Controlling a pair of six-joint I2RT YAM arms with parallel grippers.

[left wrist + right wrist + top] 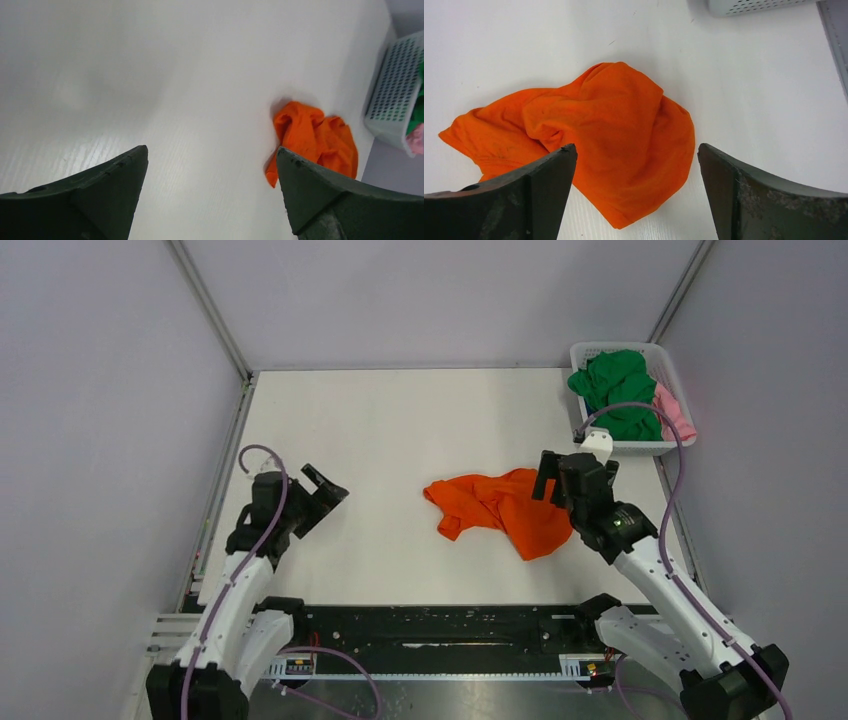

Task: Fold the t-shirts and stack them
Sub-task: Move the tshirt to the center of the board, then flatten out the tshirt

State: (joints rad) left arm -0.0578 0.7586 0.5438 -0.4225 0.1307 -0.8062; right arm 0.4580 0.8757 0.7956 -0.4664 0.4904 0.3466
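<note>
Over on the left, the left arm (238, 575) sits near the left edge of the white surface (400, 425), with its wrist lifted and the left jaws pointing out towards the middle. They're spread wide apart with nothing in them, and the wrist view just shows two dark fingers (90, 200) with bare surface between. Moving right, the orange t-shirt (500, 508) is lying crumpled in a loose heap a bit right of centre on the surface, not folded at all, with one lumpy end towards the left and a bigger flap hanging towards the near side. From the left wrist it shows up well apart from that arm, off to the far right (320, 137). The right arm (660, 575) reaches in from the near right corner, and the right jaws are right at the shirt's right edge, also wide apart and not clamped on anything. In the right wrist view the orange cloth (614, 135) fills the gap between the two fingers (524, 200), but I can't tell if they're actually touching it. In the far right corner there's a white lattice basket (660, 448) holding a bunched green t-shirt (615, 385) and a pink t-shirt (675, 412) tucked along its right side
</note>
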